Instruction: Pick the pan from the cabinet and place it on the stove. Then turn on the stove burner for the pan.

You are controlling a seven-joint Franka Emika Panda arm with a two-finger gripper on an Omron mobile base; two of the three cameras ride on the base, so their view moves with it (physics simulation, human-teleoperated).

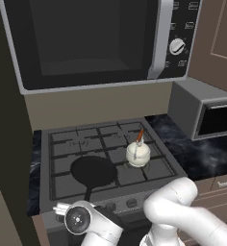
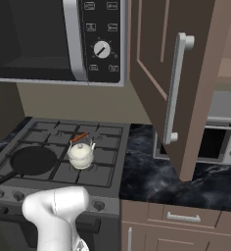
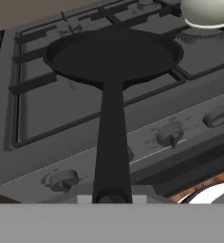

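The matte-black pan (image 1: 93,171) lies flat on the front-left grate of the grey stove (image 1: 110,139), its long handle reaching over the front edge toward me. The hand view shows the pan (image 3: 113,56) straight ahead, and the handle (image 3: 112,142) runs down the middle to the bottom, where its end meets the hand. My gripper (image 1: 62,209) hangs low in front of the knob row, at the handle's end. Its fingertips are on both sides of the handle, holding it. The brown cabinet (image 2: 186,88) stands with its door swung open at the right.
A small white kettle (image 1: 137,153) with a reddish handle sits on the burner right of the pan. Round knobs (image 3: 170,135) line the stove front. A microwave (image 1: 96,38) hangs above, and a silver toaster oven (image 2: 215,142) stands on the dark counter at right.
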